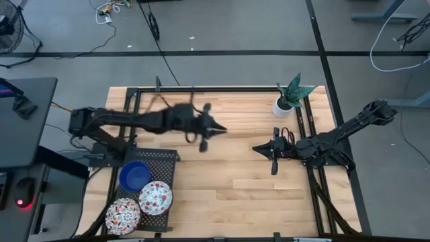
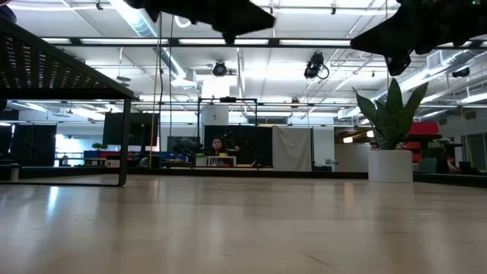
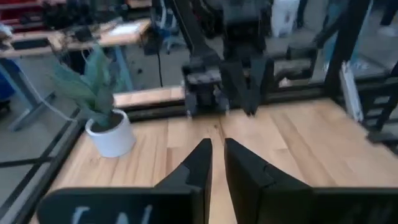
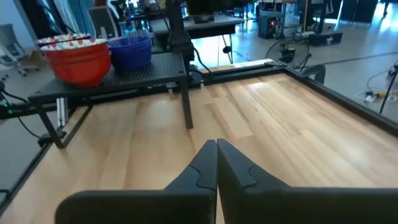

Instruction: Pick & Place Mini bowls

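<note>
We see the mini bowls [image 1: 140,191] stacked on the left rack [image 1: 164,160]; none placed yet, seemingly. Left gripper [image 1: 213,130] jaws slightly parted, right gripper [image 1: 264,148] jaws closed, both empty.

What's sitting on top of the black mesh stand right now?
On the black mesh stand the high view shows a blue bowl and two floral bowls, side by side. Each may be a stack; any bowls nested underneath are covered from above. Nothing else shows on it.

Left gripper [image 1: 216,129] points toward the right gripper [image 1: 259,147], fingers slightly apart; right gripper's fingers are pressed together, both raised.
</note>
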